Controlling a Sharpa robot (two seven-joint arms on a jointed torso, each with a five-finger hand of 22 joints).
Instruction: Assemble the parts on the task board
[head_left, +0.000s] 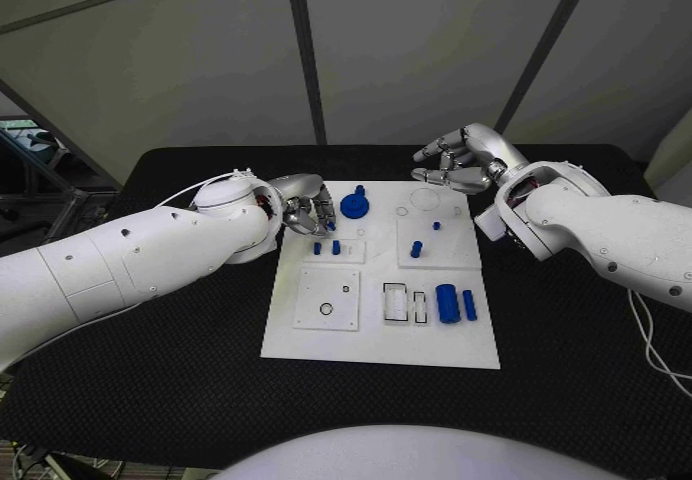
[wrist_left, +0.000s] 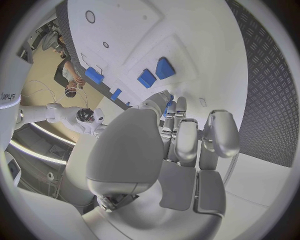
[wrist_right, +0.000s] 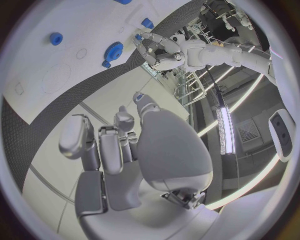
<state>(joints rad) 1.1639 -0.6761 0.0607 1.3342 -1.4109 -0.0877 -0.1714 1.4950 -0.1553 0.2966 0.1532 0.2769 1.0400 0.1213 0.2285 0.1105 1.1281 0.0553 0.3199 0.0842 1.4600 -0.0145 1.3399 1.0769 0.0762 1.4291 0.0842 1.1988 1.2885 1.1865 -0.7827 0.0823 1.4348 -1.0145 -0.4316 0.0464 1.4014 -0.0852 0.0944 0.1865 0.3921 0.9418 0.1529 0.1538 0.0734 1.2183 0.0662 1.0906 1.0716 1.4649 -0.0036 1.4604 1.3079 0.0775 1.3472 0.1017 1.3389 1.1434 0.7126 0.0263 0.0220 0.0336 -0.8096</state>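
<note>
Left hand (head_left: 303, 213), fingers curled and with a small blue piece at their tips, hovers just beside the blue gear (head_left: 355, 208).

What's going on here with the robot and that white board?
The robot is partway through assembling blue parts on the white task board. Its left hand is over the board's left edge, fingers curled down beside the small blue pegs; whether it holds anything is unclear. The right hand hovers past the far edge, holding nothing. A blue gear and two blue cylinders lie on the board.
</note>
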